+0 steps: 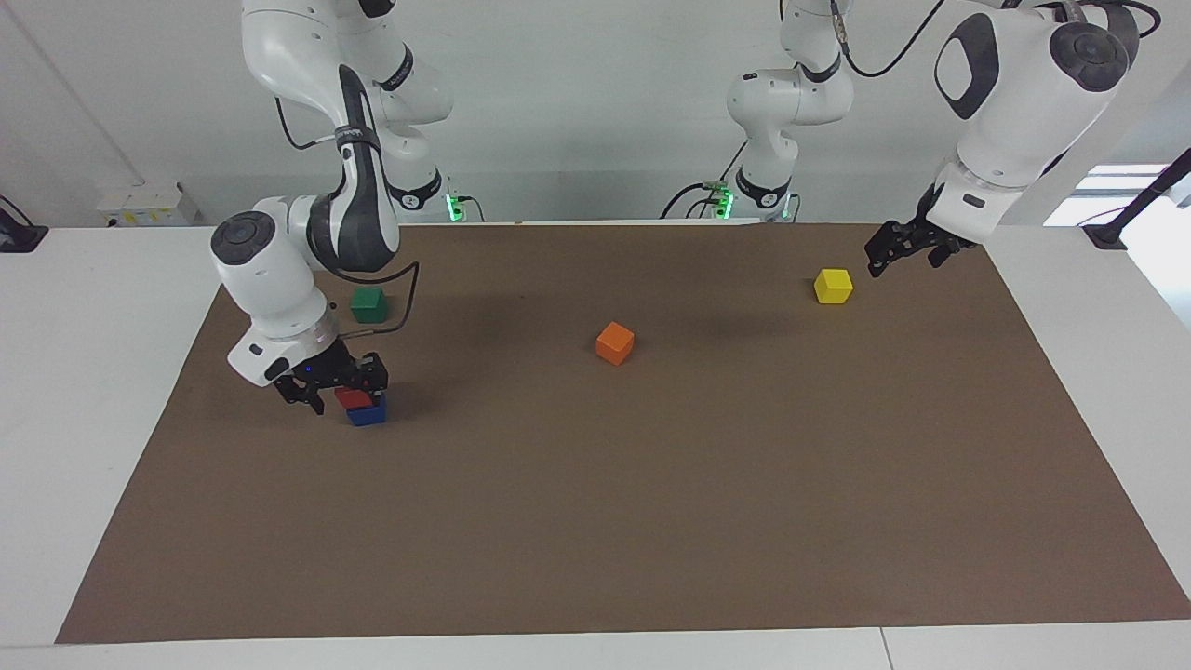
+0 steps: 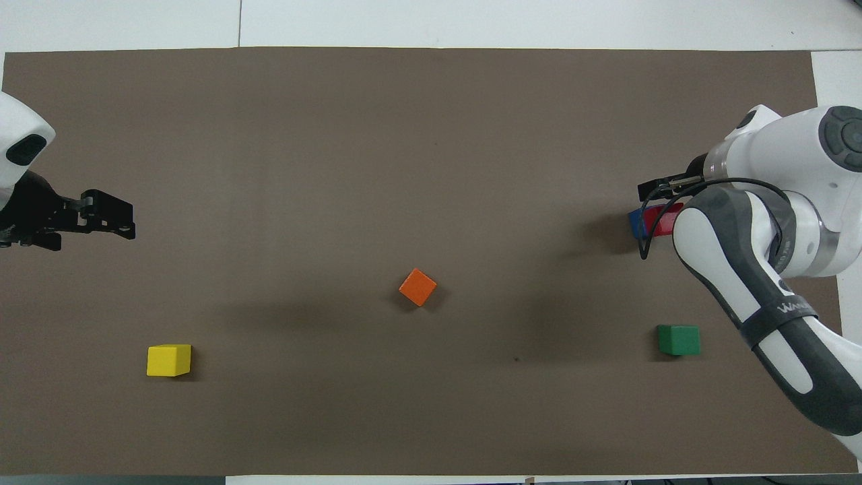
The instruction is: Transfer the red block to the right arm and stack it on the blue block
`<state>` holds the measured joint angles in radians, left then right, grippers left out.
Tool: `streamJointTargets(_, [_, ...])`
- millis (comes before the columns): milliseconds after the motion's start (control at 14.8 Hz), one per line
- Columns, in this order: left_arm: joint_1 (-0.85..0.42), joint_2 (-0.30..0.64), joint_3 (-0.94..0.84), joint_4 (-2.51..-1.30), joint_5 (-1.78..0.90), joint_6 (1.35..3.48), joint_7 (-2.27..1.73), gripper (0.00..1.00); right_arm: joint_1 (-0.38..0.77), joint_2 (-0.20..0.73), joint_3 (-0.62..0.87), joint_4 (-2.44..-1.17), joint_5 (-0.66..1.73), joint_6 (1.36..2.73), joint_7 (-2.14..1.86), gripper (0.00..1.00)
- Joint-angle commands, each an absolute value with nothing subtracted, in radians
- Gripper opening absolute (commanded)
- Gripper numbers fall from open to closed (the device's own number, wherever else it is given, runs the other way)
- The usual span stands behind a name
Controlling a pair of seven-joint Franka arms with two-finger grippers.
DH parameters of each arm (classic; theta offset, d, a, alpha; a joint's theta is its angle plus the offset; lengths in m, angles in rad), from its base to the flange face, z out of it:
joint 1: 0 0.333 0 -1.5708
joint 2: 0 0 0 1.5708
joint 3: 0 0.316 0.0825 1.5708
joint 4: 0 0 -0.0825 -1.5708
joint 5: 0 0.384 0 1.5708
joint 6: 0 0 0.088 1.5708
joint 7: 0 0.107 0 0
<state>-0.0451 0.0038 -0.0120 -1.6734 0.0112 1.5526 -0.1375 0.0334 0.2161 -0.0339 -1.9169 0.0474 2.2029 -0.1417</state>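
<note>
The red block [image 1: 352,397] sits on top of the blue block [image 1: 368,414] on the brown mat, toward the right arm's end of the table. My right gripper [image 1: 340,389] hangs open just over the stack, its fingers above the red block and not pressing it. In the overhead view the right arm's forearm hides part of the red block [image 2: 658,219] and the blue block [image 2: 636,223]. My left gripper [image 1: 876,264] waits open and empty in the air by the yellow cube, at the left arm's end.
An orange cube [image 1: 614,342] lies mid-mat. A yellow cube [image 1: 833,286] sits near the left gripper. A green cube [image 1: 368,304] lies nearer to the robots than the stack, close to the right arm's elbow. The brown mat [image 1: 651,521] covers most of the white table.
</note>
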Motion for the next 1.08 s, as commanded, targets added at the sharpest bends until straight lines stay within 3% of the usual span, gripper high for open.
streamJointTargets(0, [-0.043,-0.006,-0.009,-1.68,0.014,1.539,-0.14,1.0,0.032,0.201,-0.023,-1.827,0.064,2.073,-0.092,0.91])
streamJointTargets(407, [-0.043,-0.006,-0.009,-1.68,0.014,1.539,-0.14,1.0,0.037,0.103,-0.006,-1.704,0.066,1.797,-0.006,0.95])
streamJointTargets(746, [-0.043,-0.006,-0.009,-1.68,0.014,1.539,-0.14,1.0,0.028,-0.032,-0.008,-1.681,0.058,1.576,-0.015,1.0])
streamJointTargets(1017, [-0.043,-0.006,-0.011,-1.68,0.014,1.539,-0.14,1.0,0.012,-0.037,-0.017,-1.603,0.043,1.451,-0.067,1.0])
